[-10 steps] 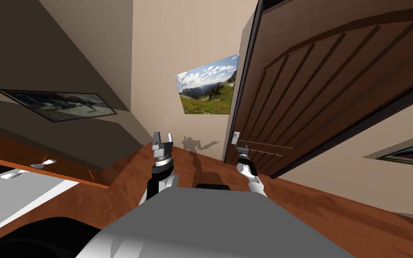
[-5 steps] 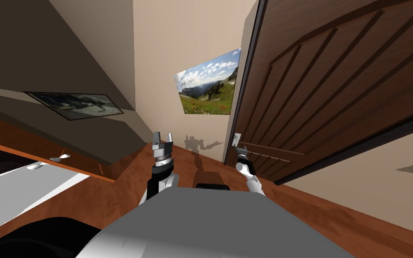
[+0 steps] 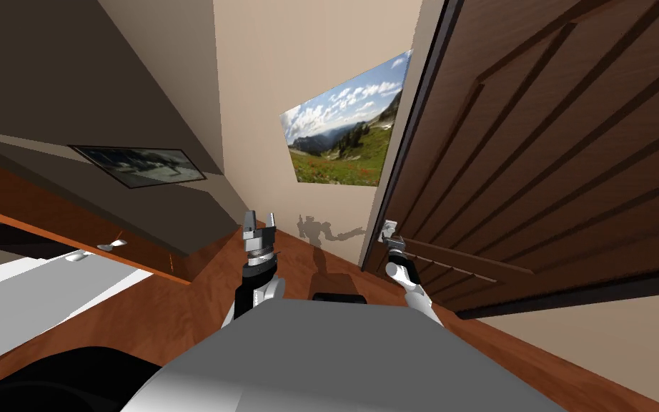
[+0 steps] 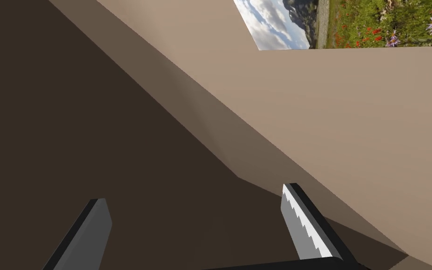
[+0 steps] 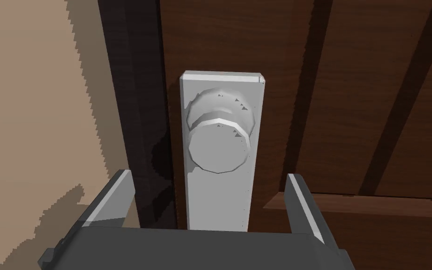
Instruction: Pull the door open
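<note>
A dark brown panelled door [image 3: 550, 143] takes up the right of the head view. Near its left edge sits a light grey round knob [image 5: 218, 145] on a tall grey plate [image 5: 219, 197]. My right gripper [image 3: 390, 230] is up at that knob. In the right wrist view the right gripper [image 5: 209, 177] is open, with one finger on each side of the plate, just below the knob and not touching it. My left gripper [image 3: 258, 227] is held up in front of my chest, away from the door. Its wrist view shows the left gripper [image 4: 193, 194] open with nothing between the fingers.
A beige wall with a landscape picture [image 3: 342, 143] stands left of the door. A darker wall with a framed picture [image 3: 142, 164] runs along the left. Below it lie an orange-brown ledge [image 3: 71, 232] and a white surface [image 3: 28, 300]. The floor [image 3: 306, 261] is brown wood.
The whole head picture has shifted: I have moved closer to the door, which looms larger and further right. My right gripper has stayed at the knob. The left arm is unchanged.
</note>
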